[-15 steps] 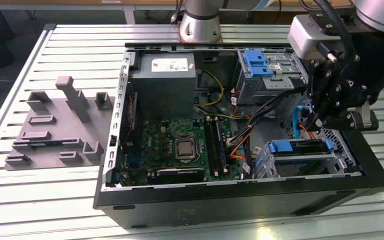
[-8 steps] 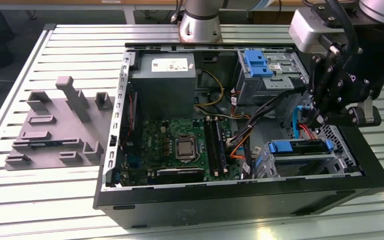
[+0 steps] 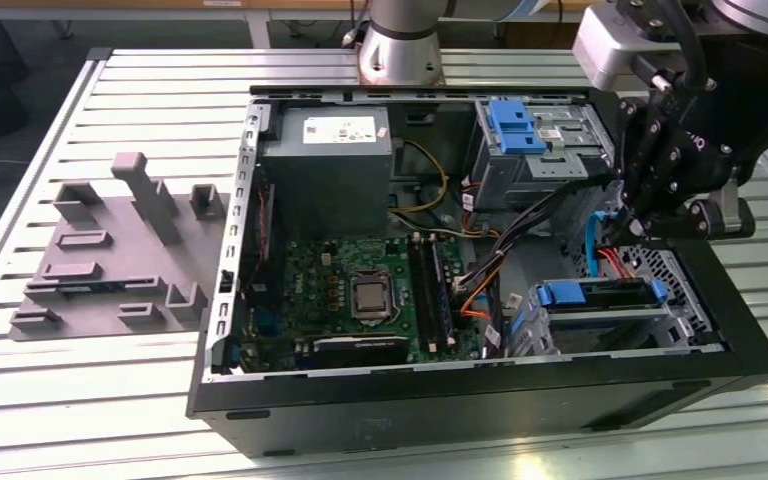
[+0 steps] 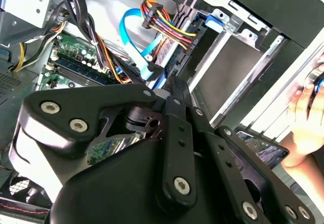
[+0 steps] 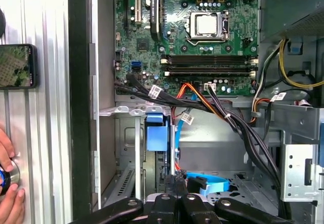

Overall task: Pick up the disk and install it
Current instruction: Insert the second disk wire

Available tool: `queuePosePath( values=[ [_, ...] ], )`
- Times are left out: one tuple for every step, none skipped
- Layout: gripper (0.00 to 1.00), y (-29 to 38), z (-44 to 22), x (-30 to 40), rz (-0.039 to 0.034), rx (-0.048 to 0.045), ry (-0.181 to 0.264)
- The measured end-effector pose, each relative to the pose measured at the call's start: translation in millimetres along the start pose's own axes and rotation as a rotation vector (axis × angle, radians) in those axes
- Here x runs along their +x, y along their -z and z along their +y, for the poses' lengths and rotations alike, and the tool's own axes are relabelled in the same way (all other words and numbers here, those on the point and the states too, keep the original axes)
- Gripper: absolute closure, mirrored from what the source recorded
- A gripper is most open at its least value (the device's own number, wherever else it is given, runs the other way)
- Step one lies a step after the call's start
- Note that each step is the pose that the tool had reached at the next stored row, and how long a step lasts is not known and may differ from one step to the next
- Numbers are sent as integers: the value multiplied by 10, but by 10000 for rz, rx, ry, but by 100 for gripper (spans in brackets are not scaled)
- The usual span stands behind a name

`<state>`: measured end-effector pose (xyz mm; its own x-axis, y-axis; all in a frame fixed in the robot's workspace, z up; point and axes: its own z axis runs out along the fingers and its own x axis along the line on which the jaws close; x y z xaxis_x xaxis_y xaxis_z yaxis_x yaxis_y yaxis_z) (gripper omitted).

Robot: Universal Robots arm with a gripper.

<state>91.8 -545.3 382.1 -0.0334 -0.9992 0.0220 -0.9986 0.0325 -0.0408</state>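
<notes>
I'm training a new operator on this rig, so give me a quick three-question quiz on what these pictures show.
1. True or false: the computer case lies open, with its motherboard exposed.
2. In the exterior view, the gripper hangs over:
A. the power supply
B. the drive cage end, at the exterior view's right
C. the table outside the case
3. In the first wrist view, what flat dark object lies on the slatted table beside the case, not far from the person's hand?

Key: 1 true; 2 B; 3 a phone.
</notes>
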Motion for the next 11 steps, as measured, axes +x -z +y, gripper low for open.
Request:
queuePosePath(
  values=[
    [89,0,0,-7,0,0,0],
    [89,0,0,-11,0,0,0],
    [89,0,0,-11,0,0,0],
    [89,1,8,-12,1,-1,0],
    [89,1,19,-12,1,-1,0],
    [89,1,19,-12,0,-1,0],
    [89,1,20,-12,0,-1,0],
    [89,1,20,-12,0,-1,0],
    [89,1,20,-12,0,-1,0],
    [89,1,20,-12,0,-1,0],
    [89,1,20,-12,0,0,0]
  ],
)
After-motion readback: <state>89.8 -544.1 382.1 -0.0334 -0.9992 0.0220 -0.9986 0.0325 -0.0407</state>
